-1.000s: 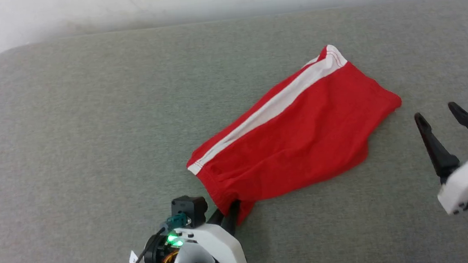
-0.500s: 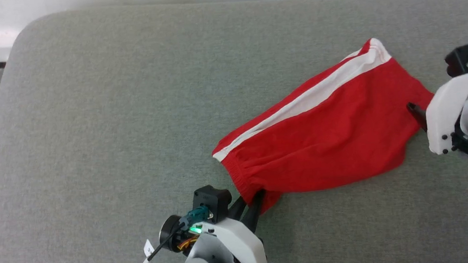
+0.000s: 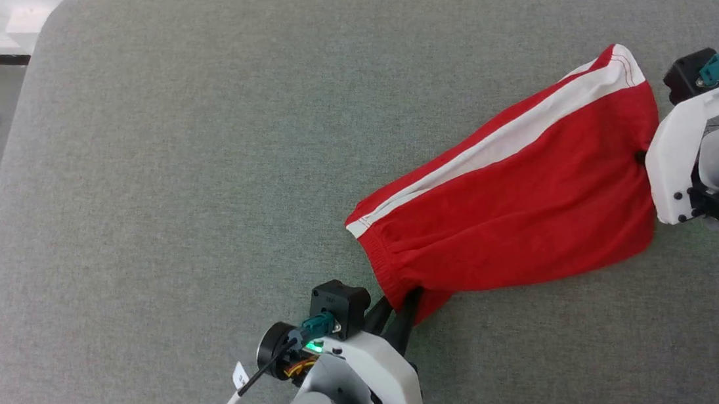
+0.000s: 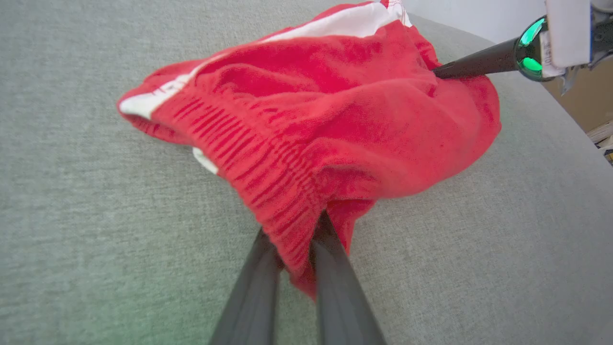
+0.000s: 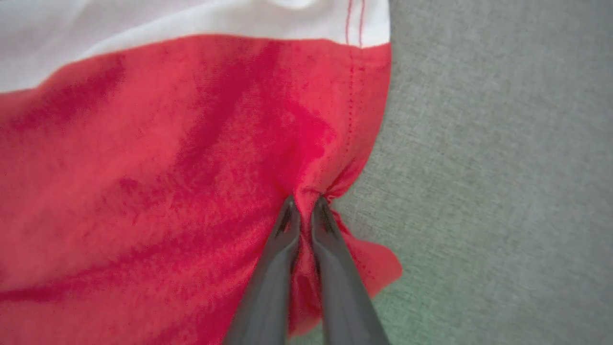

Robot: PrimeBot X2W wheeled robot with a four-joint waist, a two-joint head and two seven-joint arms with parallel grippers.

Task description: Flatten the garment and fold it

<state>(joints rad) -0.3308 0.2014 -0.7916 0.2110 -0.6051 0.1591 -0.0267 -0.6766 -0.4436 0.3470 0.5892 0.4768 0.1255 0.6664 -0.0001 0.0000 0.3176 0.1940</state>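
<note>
Red garment [image 3: 512, 213] stretched between two closed claws on a grey-green woven surface [image 3: 199, 178]
Soft red cloth with a white side stripe [image 3: 511, 134] is laid slantwise; its ribbed, gathered waistband [image 4: 268, 158] is clamped by the left gripper [image 4: 298, 235], and its stitched hem [image 5: 352, 120] is pinched by the right gripper [image 5: 304, 203]

Right gripper [image 5: 305, 203], earlier held open and apart, now closed on the garment's [image 3: 519, 213] hem, cloth seemingly pulled tauter.

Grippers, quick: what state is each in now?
Left gripper: closed on the gathered waistband of the soft red shorts with white stripe.
Right gripper: closed on the shorts' leg hem.
</note>
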